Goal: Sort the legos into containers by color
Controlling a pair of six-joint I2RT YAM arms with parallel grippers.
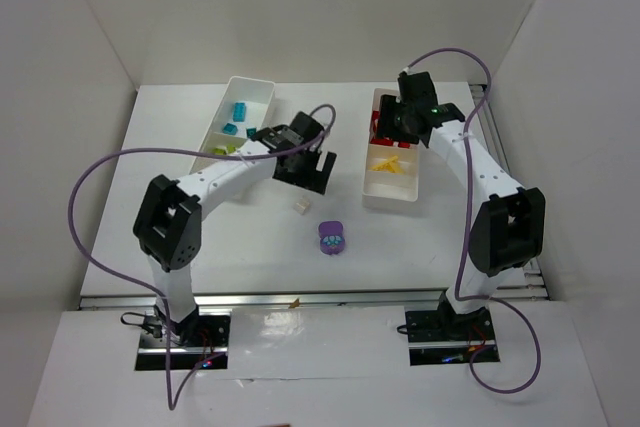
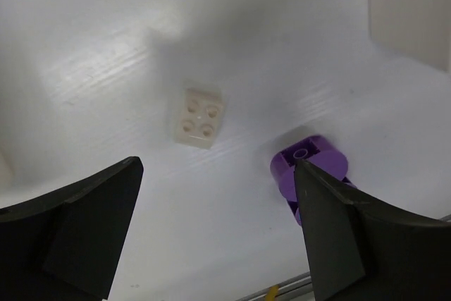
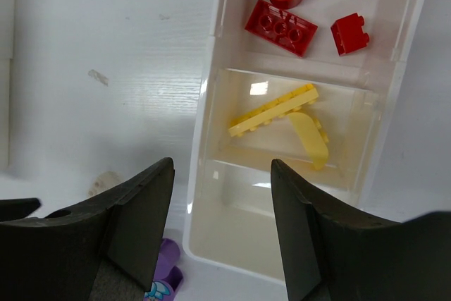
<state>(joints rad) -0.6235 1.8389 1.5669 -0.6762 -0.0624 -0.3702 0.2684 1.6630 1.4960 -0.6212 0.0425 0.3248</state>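
My left gripper [image 1: 312,179] is open and empty, hovering over the table just above a small white brick [image 1: 299,206]. In the left wrist view the white brick [image 2: 199,118] lies ahead of the open gripper [image 2: 218,234], and the purple rounded piece [image 2: 310,167] sits by the right finger. My right gripper [image 1: 395,129] is open and empty above the right tray [image 1: 368,162]. The right wrist view shows red bricks [image 3: 281,27], yellow bricks [image 3: 275,112] and a bare compartment below the open gripper [image 3: 222,234]. The left tray [image 1: 262,87] holds teal bricks [image 1: 239,110] and lime green bricks [image 1: 222,147].
The purple piece [image 1: 332,238] lies on the table near the front middle. It also shows at the bottom of the right wrist view [image 3: 163,280]. White walls close in the table on the left, back and right. A metal rail [image 1: 300,297] runs along the near edge.
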